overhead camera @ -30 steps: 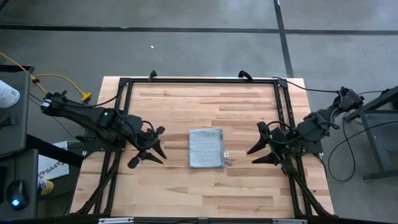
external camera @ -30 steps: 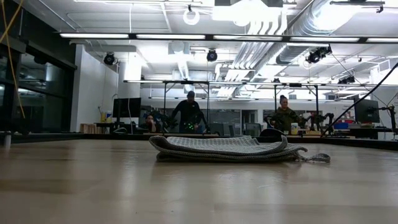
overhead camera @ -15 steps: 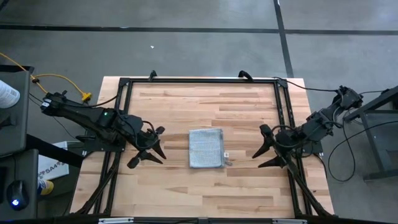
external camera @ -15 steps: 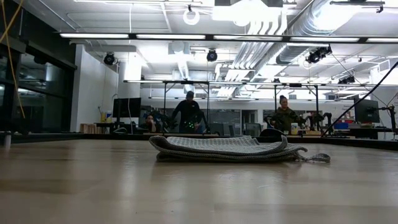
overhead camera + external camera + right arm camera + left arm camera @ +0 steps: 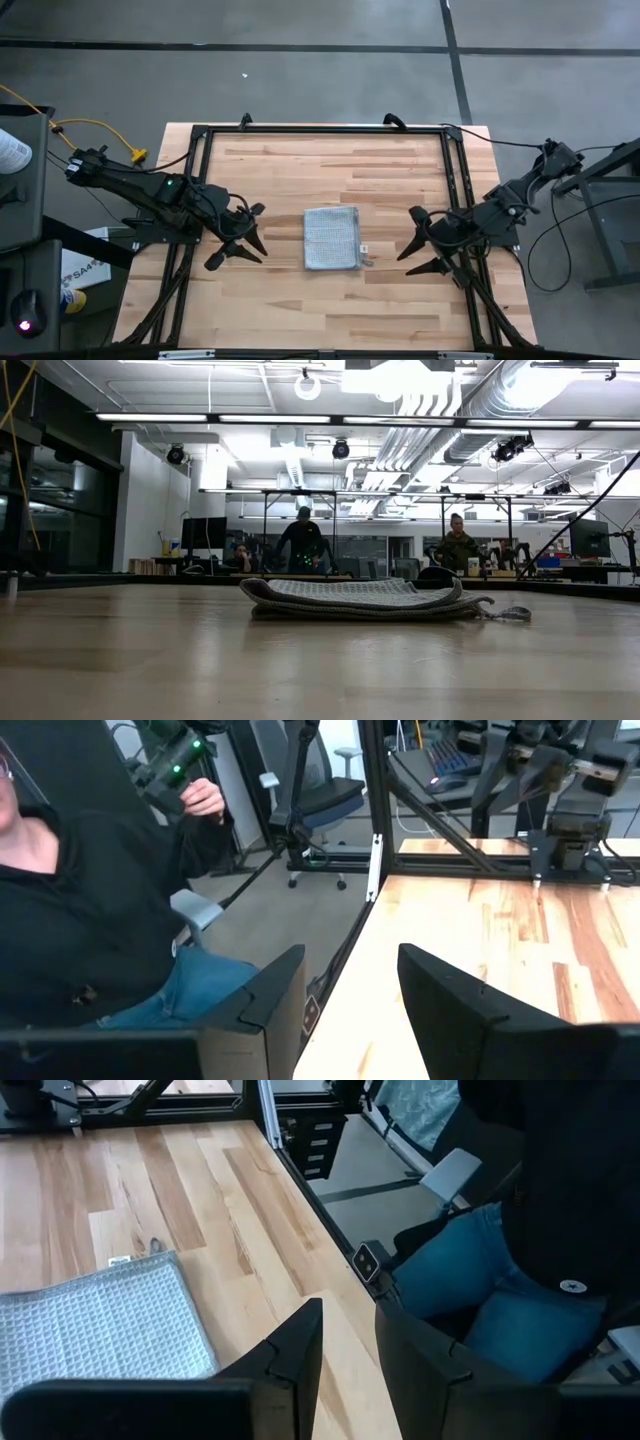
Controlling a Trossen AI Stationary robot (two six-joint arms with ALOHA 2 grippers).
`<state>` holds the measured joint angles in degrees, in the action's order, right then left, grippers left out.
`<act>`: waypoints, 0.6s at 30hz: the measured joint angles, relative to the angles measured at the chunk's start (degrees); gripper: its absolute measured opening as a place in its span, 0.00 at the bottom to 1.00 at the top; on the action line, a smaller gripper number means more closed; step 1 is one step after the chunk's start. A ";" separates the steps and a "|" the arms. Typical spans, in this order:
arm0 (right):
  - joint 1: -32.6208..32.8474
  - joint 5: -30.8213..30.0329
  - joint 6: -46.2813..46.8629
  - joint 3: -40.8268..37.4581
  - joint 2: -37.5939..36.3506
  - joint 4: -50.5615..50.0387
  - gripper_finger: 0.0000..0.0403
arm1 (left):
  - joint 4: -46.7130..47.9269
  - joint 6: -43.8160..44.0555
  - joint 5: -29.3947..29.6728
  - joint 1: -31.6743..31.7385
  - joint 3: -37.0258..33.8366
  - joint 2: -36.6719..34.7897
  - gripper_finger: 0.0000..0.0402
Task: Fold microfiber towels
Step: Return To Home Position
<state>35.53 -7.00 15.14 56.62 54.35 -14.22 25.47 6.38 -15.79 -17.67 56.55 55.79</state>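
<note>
The light grey-blue microfiber towel [image 5: 331,238] lies folded into a small rectangle at the middle of the wooden table [image 5: 300,310]. Its layers show stacked flat in the low view [image 5: 360,598], with a small white tag [image 5: 364,248] at its right edge. My left gripper [image 5: 258,232] hovers open to the towel's left, its fingers pointing toward it. My right gripper [image 5: 407,237] hovers open to the towel's right. The left wrist view shows the towel's corner [image 5: 100,1320] beyond the spread fingers [image 5: 300,1340]. Neither gripper touches the towel.
A black metal frame [image 5: 320,130] runs around the tabletop. A seated person in a black top and blue jeans [image 5: 500,1270] is at the table's near side, also seen in the right wrist view [image 5: 90,900]. More people stand far off in the room [image 5: 303,540].
My right gripper has drifted a little toward the table's near edge and turned slightly, staying open. The towel lies as before.
</note>
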 joint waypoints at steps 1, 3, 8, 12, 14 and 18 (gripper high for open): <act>0.00 0.18 0.00 0.00 0.14 0.05 0.38 | -0.01 -0.04 0.00 0.00 0.00 0.00 0.24; 0.00 1.00 0.00 0.00 0.32 0.06 0.38 | -0.02 -0.10 0.00 0.00 0.00 0.00 0.24; 0.00 1.46 0.00 0.00 0.50 0.15 0.38 | -0.02 -0.10 0.00 0.00 0.00 0.00 0.24; 0.00 1.41 -0.59 0.00 0.48 0.74 0.38 | -0.02 -0.09 0.53 0.00 0.00 0.00 0.24; -0.02 1.03 -2.55 0.00 0.48 0.91 0.38 | 0.04 1.03 1.95 0.00 0.00 0.00 0.24; -0.02 1.06 3.08 0.00 0.48 0.35 0.38 | 1.34 2.31 2.45 0.02 0.00 0.00 0.24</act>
<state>35.51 -5.94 18.22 56.62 54.83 -13.88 26.81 8.69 -13.34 -17.65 56.55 55.79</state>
